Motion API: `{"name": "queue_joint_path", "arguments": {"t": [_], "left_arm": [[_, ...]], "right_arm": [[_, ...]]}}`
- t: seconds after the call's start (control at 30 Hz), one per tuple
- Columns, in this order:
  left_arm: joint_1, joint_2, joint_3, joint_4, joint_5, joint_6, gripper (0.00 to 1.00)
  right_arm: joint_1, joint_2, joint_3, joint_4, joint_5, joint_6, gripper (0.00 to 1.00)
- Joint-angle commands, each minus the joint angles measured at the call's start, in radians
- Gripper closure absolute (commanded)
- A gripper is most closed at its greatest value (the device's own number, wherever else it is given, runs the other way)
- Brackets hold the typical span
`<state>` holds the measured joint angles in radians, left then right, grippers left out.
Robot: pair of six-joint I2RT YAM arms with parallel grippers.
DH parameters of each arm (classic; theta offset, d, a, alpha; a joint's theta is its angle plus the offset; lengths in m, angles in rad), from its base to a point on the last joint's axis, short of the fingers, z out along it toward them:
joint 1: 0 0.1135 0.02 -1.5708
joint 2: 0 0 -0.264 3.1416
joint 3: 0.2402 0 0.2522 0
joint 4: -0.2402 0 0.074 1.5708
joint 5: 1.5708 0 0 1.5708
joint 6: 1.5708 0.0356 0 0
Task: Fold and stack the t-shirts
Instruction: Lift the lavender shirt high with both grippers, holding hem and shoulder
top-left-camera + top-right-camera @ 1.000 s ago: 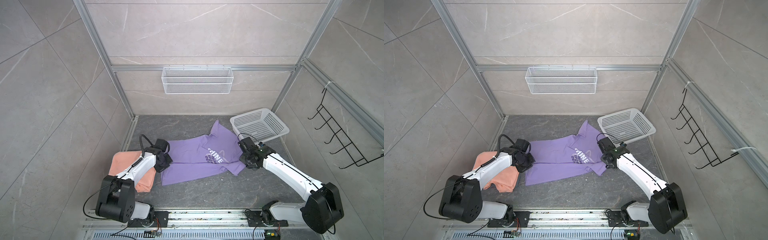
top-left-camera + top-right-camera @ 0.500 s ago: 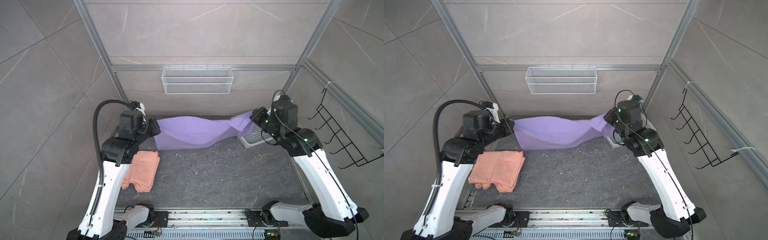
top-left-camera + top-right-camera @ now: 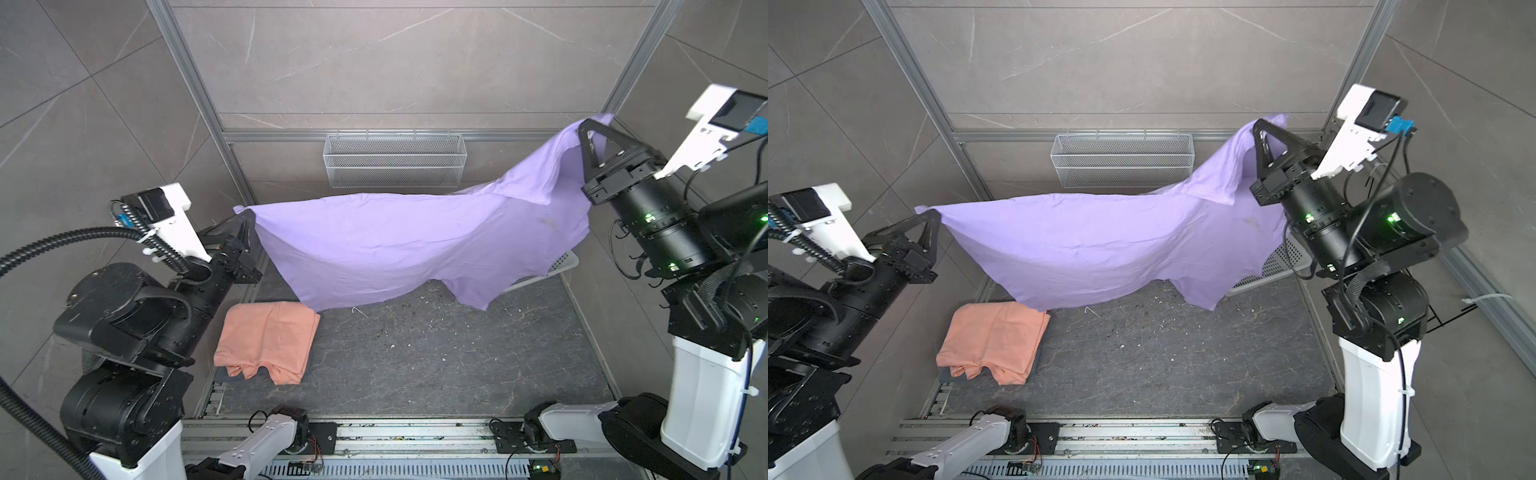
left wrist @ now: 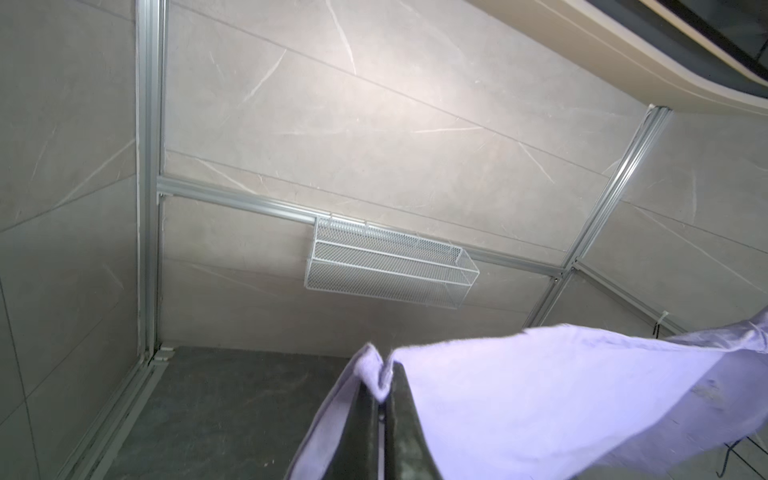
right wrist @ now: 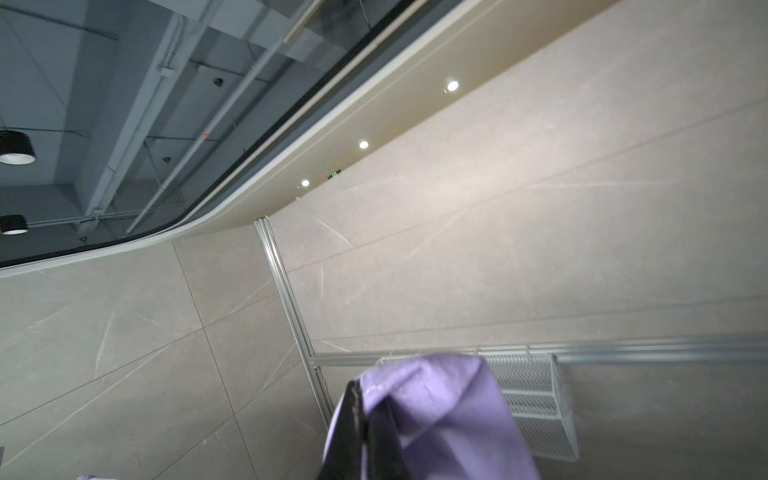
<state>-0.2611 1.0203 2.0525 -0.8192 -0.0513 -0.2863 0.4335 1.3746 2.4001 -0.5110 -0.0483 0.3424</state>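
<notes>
Purple shirt [image 3: 395, 245] was held stretched above the desk [image 3: 436, 365], clamped by the left jaws and the right jaws; peach shirt [image 3: 268, 338] was laid folded, left.

Purple shirt [image 3: 415, 249]: unfolded, airborne, stretched broadside in both top views [image 3: 1100, 249]. Plain side faces the camera; no lettering shows. One end is pinched in the closed left gripper [image 3: 248, 214], the other in the closed right gripper [image 3: 582, 126], and the right end sits higher. The lower edge sags, with a pointed flap hanging at the right. There is a faint smudge near the right end.

Peach shirt [image 3: 268, 340]: plain, folded to a rough rectangle, flat on the floor [image 3: 415, 365] at front left. Layered edges show along its near side.
</notes>
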Motion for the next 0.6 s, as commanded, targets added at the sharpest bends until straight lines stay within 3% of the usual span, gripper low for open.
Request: {"name": "queue_joint_path", "arguments": {"t": [0.0, 0.3, 0.57], "left_arm": [[0.005, 0.064, -0.054, 0.134, -0.025, 0.050, 1.00], [0.005, 0.244, -0.171, 0.253, -0.110, 0.037, 1.00], [0.022, 0.331, -0.082, 0.308, -0.151, 0.060, 1.00]], "right_arm": [[0.001, 0.115, 0.015, 0.036, -0.039, -0.030, 1.00], [0.001, 0.331, 0.030, 0.117, -0.012, 0.040, 1.00], [-0.019, 0.526, 0.335, 0.052, -0.023, 0.088, 1.00]]}}
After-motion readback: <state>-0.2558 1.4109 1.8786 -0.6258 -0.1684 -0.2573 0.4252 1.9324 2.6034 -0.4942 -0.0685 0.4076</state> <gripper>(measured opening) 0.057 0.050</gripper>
